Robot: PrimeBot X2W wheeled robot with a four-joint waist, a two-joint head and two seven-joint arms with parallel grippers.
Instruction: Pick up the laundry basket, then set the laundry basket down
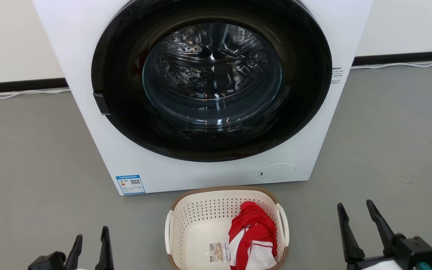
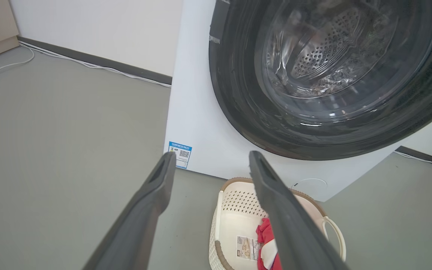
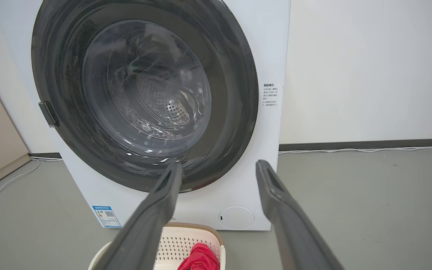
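Observation:
The laundry basket is cream-white with perforated sides, a brown rim and white side handles. It stands on the grey floor just in front of the washing machine, with a paper label on its bottom and a red and white garment inside. The basket also appears low in the left wrist view, and the basket shows at the bottom of the right wrist view. My left gripper is open at the lower left, apart from the basket. My right gripper is open at the lower right, also clear of it.
A white front-loading washing machine with a shut dark round door rises right behind the basket. Grey floor spreads to both sides. A white cable runs along the dark skirting at the wall.

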